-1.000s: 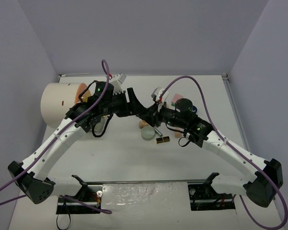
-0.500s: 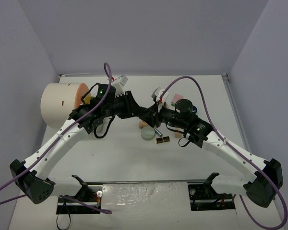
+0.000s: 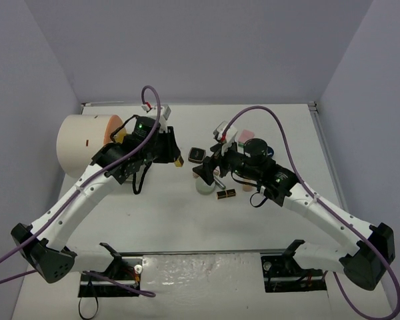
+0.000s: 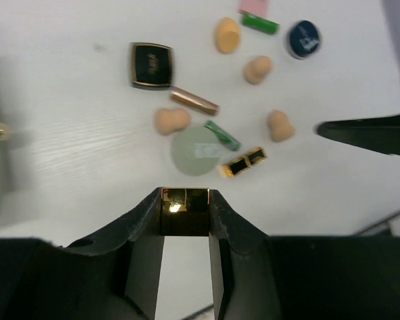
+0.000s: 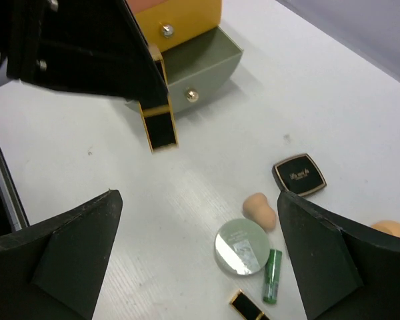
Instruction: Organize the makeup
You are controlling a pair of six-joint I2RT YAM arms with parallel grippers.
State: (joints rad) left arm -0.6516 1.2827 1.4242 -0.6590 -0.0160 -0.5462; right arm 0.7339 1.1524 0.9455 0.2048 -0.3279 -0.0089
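Observation:
My left gripper (image 4: 185, 200) is shut on a black-and-gold lipstick (image 4: 185, 211), held above the table; the same lipstick (image 5: 159, 127) hangs in front of the drawers in the right wrist view. My right gripper (image 5: 200, 250) stands wide open and empty over the makeup. Below it lie a pale green disc (image 5: 241, 247), a peach sponge (image 5: 260, 209), a black square compact (image 5: 299, 174), a green tube (image 5: 271, 285) and another lipstick (image 5: 247, 307). Further off lie more sponges (image 4: 228, 35), a dark round compact (image 4: 303, 38) and a pink pad (image 4: 253, 5).
A large cream cylinder (image 3: 87, 143) stands at the back left. Its yellow drawer (image 5: 180, 20) is closed and the grey-green drawer (image 5: 203, 67) below it is pulled out. The two arms nearly meet mid-table (image 3: 187, 213).
The two grippers met over the table; the left one shut on the lipstick. The right gripper opened and let go, and the left arm drew back leftward with the lipstick.

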